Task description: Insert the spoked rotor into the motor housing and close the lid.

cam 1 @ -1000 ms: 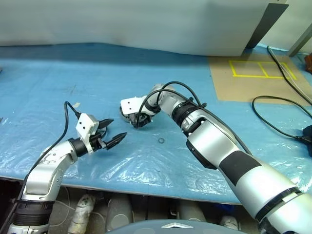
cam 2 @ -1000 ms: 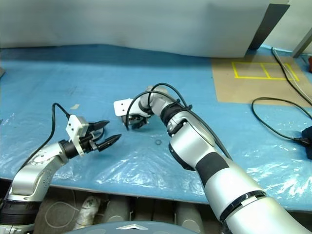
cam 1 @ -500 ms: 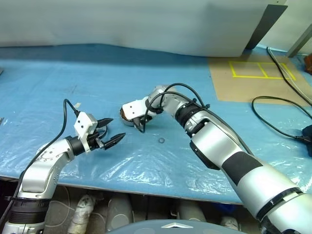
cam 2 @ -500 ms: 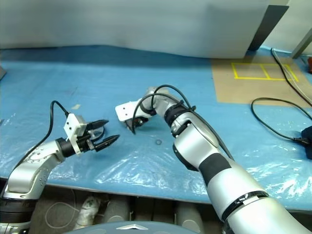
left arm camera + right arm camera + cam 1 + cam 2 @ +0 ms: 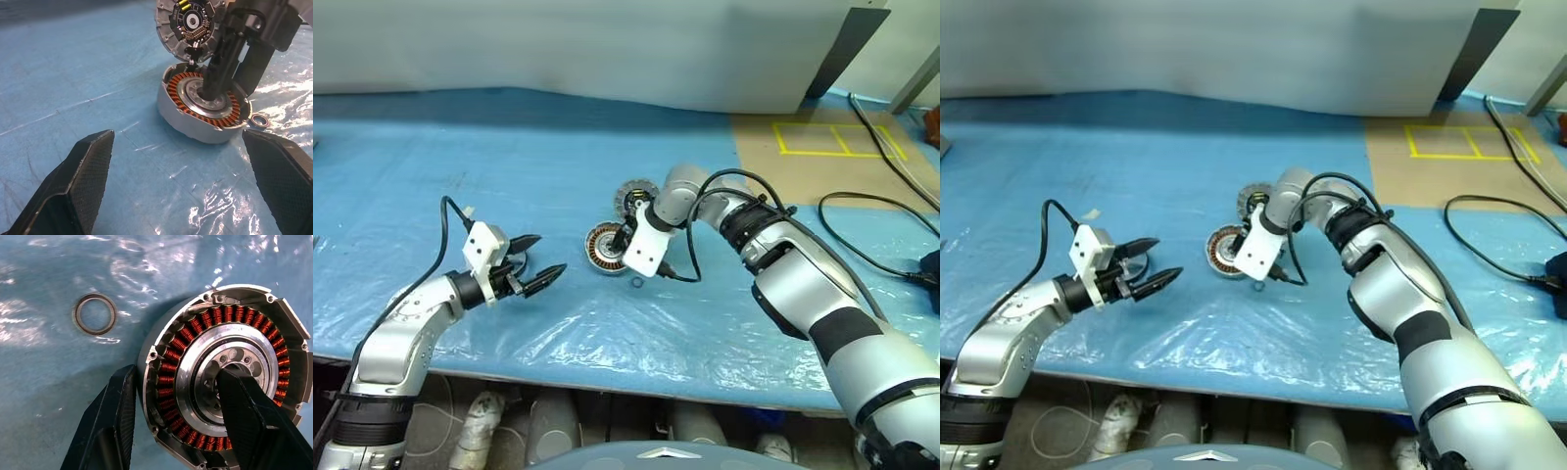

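Observation:
The motor housing [image 5: 604, 247], a grey puck with a ring of copper windings, lies face up on the blue sheet. My right gripper [image 5: 176, 377] points down onto it. One finger [image 5: 117, 421] presses its outer wall and the other stands in its centre bore, so the jaws are shut across wall and windings. Just behind it lies the lid, a grey disc with a dark face and a pale hub [image 5: 188, 24]. To the left, my left gripper [image 5: 548, 255] hovers open and empty, aimed at the housing. I cannot make out a separate rotor.
A tiny dark ring [image 5: 637, 283] lies on the sheet just in front of the housing. Brown board with yellow tape [image 5: 822, 157] and black cables [image 5: 871, 225] lie at the right. A grey panel runs along the back. The table's front edge [image 5: 607, 377] is near.
My right gripper rolled and swung to the right, taking the motor housing along. The lid behind it came into sight. The left arm stayed put.

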Controlling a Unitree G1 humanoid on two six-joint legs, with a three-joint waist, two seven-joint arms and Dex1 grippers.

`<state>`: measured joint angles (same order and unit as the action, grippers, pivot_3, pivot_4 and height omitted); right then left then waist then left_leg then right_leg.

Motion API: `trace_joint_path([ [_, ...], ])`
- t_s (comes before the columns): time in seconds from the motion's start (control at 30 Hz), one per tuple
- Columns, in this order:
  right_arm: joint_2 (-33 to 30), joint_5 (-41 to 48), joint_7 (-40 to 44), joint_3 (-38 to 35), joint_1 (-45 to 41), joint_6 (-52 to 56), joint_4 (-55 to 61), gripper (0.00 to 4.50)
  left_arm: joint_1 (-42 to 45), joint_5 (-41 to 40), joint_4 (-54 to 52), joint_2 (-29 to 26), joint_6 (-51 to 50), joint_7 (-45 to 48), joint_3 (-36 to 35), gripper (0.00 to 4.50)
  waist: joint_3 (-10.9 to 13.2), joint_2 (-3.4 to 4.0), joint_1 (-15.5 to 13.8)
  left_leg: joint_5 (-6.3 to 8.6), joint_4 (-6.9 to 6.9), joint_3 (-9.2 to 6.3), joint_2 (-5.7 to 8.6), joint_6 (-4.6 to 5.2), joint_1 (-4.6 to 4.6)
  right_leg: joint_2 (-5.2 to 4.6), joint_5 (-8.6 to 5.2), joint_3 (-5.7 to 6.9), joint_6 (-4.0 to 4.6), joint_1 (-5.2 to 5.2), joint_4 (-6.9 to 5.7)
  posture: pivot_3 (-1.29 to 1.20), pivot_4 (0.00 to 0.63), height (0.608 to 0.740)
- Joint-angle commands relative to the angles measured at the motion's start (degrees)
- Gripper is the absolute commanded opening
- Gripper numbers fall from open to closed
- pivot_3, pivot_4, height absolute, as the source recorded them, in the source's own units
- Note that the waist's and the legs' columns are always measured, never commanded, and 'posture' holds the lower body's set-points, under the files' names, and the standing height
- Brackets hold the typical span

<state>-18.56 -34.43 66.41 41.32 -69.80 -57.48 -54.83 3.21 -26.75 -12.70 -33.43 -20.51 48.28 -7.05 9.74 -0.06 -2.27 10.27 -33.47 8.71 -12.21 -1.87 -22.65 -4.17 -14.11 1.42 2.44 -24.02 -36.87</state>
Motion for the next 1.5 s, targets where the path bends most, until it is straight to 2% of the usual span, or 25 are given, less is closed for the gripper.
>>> trace_joint_path([
  [0.03,-0.58,-1.08,-2.45,2.23,1.14,-6.72,4.12,2.14,0.48,-0.99,-1.80,-0.14,-0.07,-0.01,-0.63,4.41,0.00,-0.01,0.01,0.00,0.00,0.01,0.01,0.00,0.00,0.00,0.00,-0.01,0.00,0.00,0.01,0.00,0.150,0.740],
  [0.17,-1.17,-1.88,-3.66,3.74,0.55,-10.20,5.38,2.14,0.18,-1.31,-2.26,-0.18,-0.47,-0.15,-0.81,4.41,0.00,-0.01,0.06,0.00,0.00,0.01,0.00,0.01,-0.01,0.02,0.00,-0.02,0.00,-0.01,0.01,0.00,0.150,0.740],
  [0.4,-1.24,5.32,1.77,5.49,1.87,-10.51,7.60,2.14,-1.50,-1.46,-3.88,-0.03,-0.84,-0.91,-0.52,4.41,0.00,-0.02,0.10,0.00,0.00,0.01,0.00,0.01,-0.01,0.02,0.00,-0.02,0.00,0.00,0.02,0.00,0.150,0.740],
  [0.57,-1.26,3.92,0.29,5.79,1.56,-11.35,7.60,2.14,-1.66,-1.82,-4.53,-0.11,-1.32,-1.07,-0.48,4.41,0.00,-0.02,0.09,0.00,-0.03,0.01,0.00,0.02,-0.02,0.02,0.00,-0.02,0.00,0.00,0.01,0.00,0.150,0.740],
  [0.8,-1.22,3.18,-1.69,5.25,2.13,-10.92,10.55,4.48,-1.12,-1.88,-4.48,-0.01,-1.62,-0.90,-0.01,4.41,0.00,-0.02,0.08,0.00,-0.04,0.01,0.00,0.02,-0.02,0.02,0.00,-0.03,0.00,0.00,0.01,0.00,0.150,0.740],
  [0.93,-3.52,3.79,-2.32,4.96,1.66,-11.85,13.76,4.48,-0.73,-1.84,-3.91,-0.23,-1.64,-0.33,0.18,4.41,0.00,-0.03,0.06,0.00,-0.07,0.01,0.00,0.02,-0.03,0.02,0.00,-0.03,0.00,0.00,0.00,0.00,0.150,0.740],
  [1.2,-14.55,14.35,1.69,5.69,2.17,-12.20,26.74,4.48,1.19,-1.85,-2.32,-0.40,-1.79,1.57,1.11,4.41,0.02,-0.06,-0.07,-0.01,-0.26,-0.02,0.00,0.03,-0.09,0.02,0.01,-0.05,-0.02,0.01,-0.02,0.00,0.150,0.740],
  [1.27,-18.90,18.19,3.48,4.54,3.98,-8.48,30.78,4.48,1.24,-2.05,-2.52,-0.48,-1.95,2.08,1.22,4.41,0.01,-0.08,-0.11,-0.01,-0.28,-0.02,0.00,0.03,-0.10,0.02,0.01,-0.06,-0.02,0.01,-0.03,0.00,0.150,0.740],
  [1.33,-24.54,24.66,6.52,2.47,8.44,0.38,36.56,4.48,0.90,-2.20,-3.30,-0.55,-2.04,2.58,1.42,4.41,0.01,-0.11,-0.32,-0.01,-0.28,-0.03,0.01,0.04,-0.10,0.02,0.01,-0.06,-0.02,0.04,-0.01,0.00,0.150,0.740],
  [1.4,-28.92,31.11,7.89,-1.50,14.53,13.99,42.43,4.48,0.46,-2.61,-4.41,-0.69,-2.36,3.18,1.74,4.41,0.01,-0.12,-0.52,-0.01,-0.27,-0.05,0.03,0.05,-0.11,0.02,0.01,-0.06,-0.03,0.09,0.06,0.00,0.150,0.740],
  [1.5,-32.64,40.92,3.69,-10.66,24.74,40.20,52.17,4.48,-0.47,-2.92,-5.94,-1.71,-2.88,4.59,2.14,4.41,0.03,-0.14,-0.48,-0.01,-0.19,-0.05,0.05,0.05,-0.06,0.01,0.01,-0.08,-0.03,0.11,0.11,0.00,0.150,0.740],
])
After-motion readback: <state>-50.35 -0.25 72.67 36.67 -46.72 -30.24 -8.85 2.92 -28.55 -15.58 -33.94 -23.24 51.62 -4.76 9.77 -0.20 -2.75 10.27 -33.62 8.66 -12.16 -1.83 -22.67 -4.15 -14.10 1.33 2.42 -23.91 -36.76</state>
